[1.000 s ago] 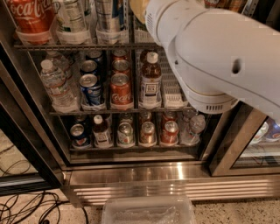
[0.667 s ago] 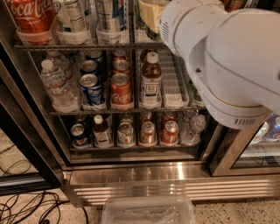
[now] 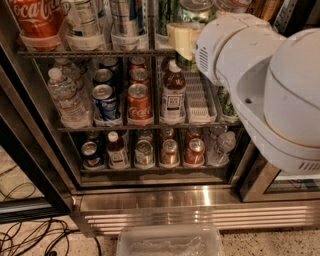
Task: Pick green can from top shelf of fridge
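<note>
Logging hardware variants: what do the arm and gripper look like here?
Arm: glossy white, bulbous rounded shells, a dotted vent patch, a small dark hole, slotted vents low on the big joint, thin tan seam. No cables or sleeves visible. Gripper, up at the top shelf: pale cream, blocky.

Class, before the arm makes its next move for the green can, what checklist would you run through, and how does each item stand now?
1. Fridge open, shelves exposed: ok.
2. Gripper at the front edge of the top shelf: ok.
3. Green can in view, right by the gripper: ok.
4. Secure hold on the can: ok.
5. Juice bottle on the rack below clear of the arm: ok.
</note>
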`<state>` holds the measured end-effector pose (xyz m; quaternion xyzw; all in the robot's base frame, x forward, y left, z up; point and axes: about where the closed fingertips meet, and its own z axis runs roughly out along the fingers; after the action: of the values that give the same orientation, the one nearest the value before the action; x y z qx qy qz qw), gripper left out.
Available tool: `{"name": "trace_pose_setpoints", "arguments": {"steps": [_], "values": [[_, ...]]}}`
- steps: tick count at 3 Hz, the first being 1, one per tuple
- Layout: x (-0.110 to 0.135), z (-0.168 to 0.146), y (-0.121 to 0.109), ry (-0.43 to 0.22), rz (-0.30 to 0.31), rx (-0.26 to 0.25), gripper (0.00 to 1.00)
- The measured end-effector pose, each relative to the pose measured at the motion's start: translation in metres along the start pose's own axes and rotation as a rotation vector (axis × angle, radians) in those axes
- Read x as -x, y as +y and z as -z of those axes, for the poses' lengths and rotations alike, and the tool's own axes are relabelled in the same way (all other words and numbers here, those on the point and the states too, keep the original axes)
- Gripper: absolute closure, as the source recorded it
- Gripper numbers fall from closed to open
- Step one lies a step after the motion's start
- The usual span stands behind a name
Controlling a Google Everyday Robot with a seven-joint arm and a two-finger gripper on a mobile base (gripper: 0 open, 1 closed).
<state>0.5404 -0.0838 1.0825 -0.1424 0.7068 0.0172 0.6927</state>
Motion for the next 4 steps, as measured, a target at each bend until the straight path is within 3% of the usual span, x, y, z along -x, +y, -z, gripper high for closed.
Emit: {"name": "trace_pose_setpoints", "arguments": {"steps": [1,2,3,4], "values": [[-0.049,0.017,0.012,0.08,0.016,0.107,1.0],[-0.121,0.04,0.031,0.191,0.031,0.251,1.0],[-0.123,0.047,0.048,0.198,0.038,0.328,1.0],[-0.127,0.045,0.061,0.206,0.051,0.366,1.0]]}}
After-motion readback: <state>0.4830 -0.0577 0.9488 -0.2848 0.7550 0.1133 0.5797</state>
